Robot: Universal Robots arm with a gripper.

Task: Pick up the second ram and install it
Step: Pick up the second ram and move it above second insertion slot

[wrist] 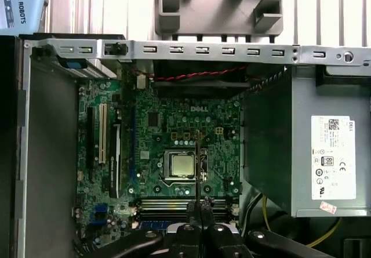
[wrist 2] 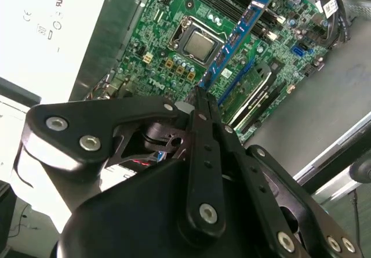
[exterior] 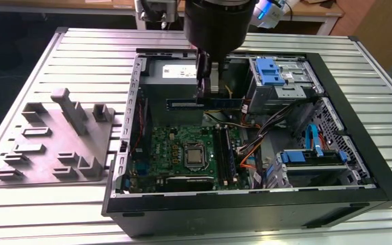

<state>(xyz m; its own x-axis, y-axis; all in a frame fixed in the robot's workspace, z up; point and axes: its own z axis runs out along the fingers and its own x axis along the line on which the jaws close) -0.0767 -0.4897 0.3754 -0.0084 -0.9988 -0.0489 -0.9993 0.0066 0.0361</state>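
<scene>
- Exterior view, far left: one grey moulded plastic tray (exterior: 53, 143) with upright posts lies on the ribbed aluminium table (exterior: 80, 51). It sits just beside the one black computer case (exterior: 250, 204), which lies open.
- Inside the case, towards the exterior view's left, lies one green motherboard (exterior: 172, 145) with one square silver processor (exterior: 194, 155) at its middle. A bank of long black plastic sockets (exterior: 226, 153) runs along the board's right edge; I cannot count them.
- Over the board's far end hangs the one black gripper (exterior: 207, 99), its fingers clenched on the middle of the second ram (exterior: 226, 102), a single long, thin, flat dark-blue memory stick.
- The stick is held level on its long edge, clear of the board. Its long axis runs from the exterior view's left to its right, crosswise to the sockets.
- Beyond the stick sits one grey metal power supply (exterior: 175, 71).
- On the exterior view's right are two bays with blue plastic fittings: the far drive bay (exterior: 267, 71) and the near drive bay (exterior: 312, 158).
- The second wrist view gives the stick's (wrist 2: 232, 40) flat blue face with a row of dark chips. The stick reaches away from the gripper (wrist 2: 200, 93) and passes above the board beside the processor (wrist 2: 200, 44).
- The first wrist view has the same stick (wrist: 196, 165) edge-on, as a thin dark line. It rises from the gripper (wrist: 198, 211), crosses the sockets (wrist: 168, 203) and passes beside the processor (wrist: 181, 164).
- That view also takes in the tray's posts (wrist: 214, 3) past the case wall (wrist: 203, 50) and the power supply's (wrist: 324, 153) labelled side.
</scene>
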